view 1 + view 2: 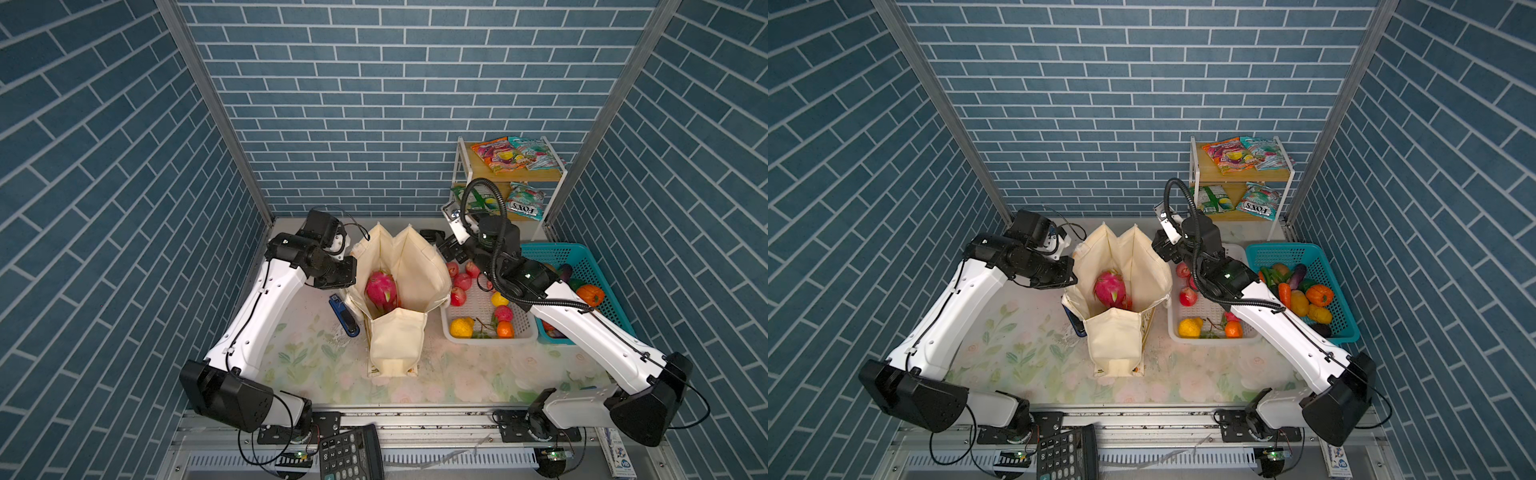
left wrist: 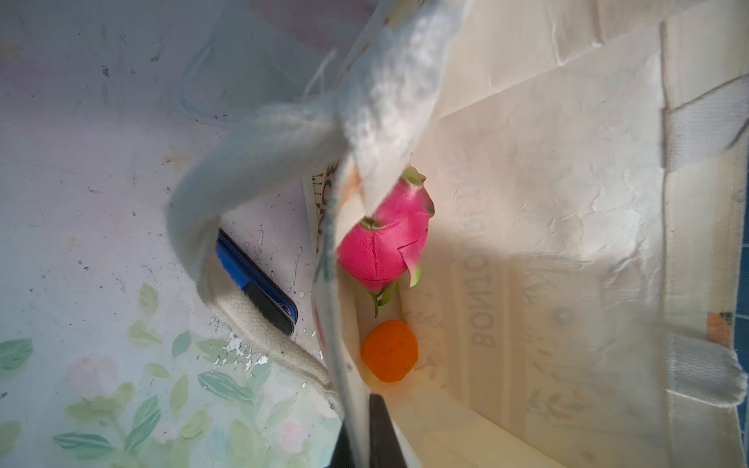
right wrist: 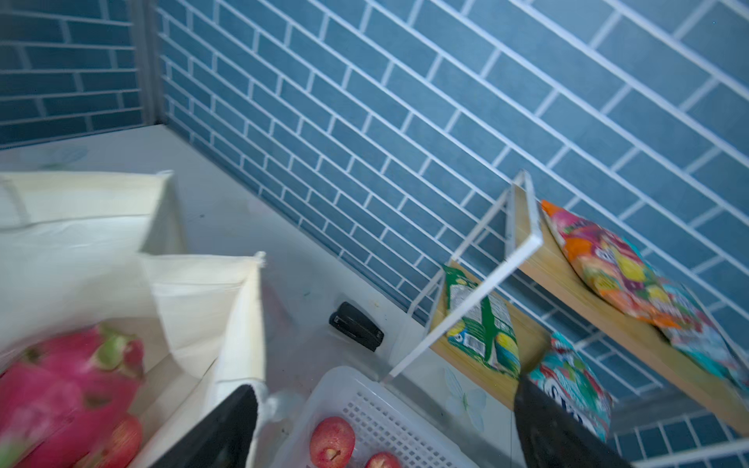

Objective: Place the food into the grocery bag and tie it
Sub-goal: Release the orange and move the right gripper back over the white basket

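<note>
Floral-print table (image 1: pixel 316 365) carries everything. Tote bag (image 1: pixel 399 345) stands upright on it, rim at the left gripper (image 2: pixel 362 425). Blue stapler (image 1: pixel 344 314) lies flat on the table under that gripper, against the bag. White basket (image 1: pixel 482 338) sits under the right gripper (image 3: pixel 385 429), teal basket (image 1: pixel 582 257) beside it. Ahead of that gripper: black stapler (image 3: pixel 356 326) and shelf rack (image 1: pixel 540 174), with four snack packets (image 1: pixel 496 154) lying on its boards.

Before me the bag (image 1: pixel 397 349) holds the dragon fruit (image 1: pixel 380 291); the basket (image 1: pixel 490 340) is at its 3 o'clock, the shelf (image 1: pixel 480 160) at 1 o'clock.
</note>
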`<state>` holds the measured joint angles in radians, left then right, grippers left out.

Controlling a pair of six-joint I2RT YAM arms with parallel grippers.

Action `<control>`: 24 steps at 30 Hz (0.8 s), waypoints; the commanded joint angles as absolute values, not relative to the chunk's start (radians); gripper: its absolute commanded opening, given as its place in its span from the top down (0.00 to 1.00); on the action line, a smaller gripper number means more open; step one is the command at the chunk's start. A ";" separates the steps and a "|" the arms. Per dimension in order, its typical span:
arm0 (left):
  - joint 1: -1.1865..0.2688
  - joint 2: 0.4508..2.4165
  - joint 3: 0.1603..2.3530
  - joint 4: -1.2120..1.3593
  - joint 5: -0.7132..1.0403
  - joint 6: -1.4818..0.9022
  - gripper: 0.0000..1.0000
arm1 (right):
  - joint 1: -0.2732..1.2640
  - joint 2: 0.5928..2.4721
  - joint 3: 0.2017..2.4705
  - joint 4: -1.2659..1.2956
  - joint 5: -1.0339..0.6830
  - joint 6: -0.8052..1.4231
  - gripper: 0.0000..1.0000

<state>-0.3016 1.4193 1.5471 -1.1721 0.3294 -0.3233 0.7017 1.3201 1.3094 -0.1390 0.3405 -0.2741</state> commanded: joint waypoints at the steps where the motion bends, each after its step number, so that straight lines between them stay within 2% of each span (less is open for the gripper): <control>1: -0.308 1.399 1.532 -1.170 0.321 -0.322 0.98 | 0.636 1.257 1.241 -0.030 0.411 -0.057 0.02; 4: -0.308 1.397 1.527 -1.172 0.319 -0.322 0.98 | 0.574 1.219 1.166 -0.028 0.454 0.096 0.02; 8: -0.309 1.392 1.522 -1.169 0.322 -0.329 0.97 | 0.480 1.197 1.105 -0.139 0.505 0.423 0.08; 14: -0.311 1.399 1.522 -1.169 0.325 -0.330 0.98 | 0.391 1.235 1.071 -0.353 0.413 0.831 0.15; 18: -0.314 1.405 1.519 -1.164 0.325 -0.332 0.98 | 0.376 1.315 1.090 -0.437 0.308 0.947 0.17; 24: -0.319 1.406 1.514 -1.157 0.323 -0.339 0.97 | 0.374 1.521 1.267 -0.645 0.227 1.080 0.17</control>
<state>-0.3065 1.4109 1.5291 -1.1534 0.3260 -0.3332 0.3782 1.4715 1.1969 -0.5117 0.2909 0.9356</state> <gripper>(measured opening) 0.061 0.831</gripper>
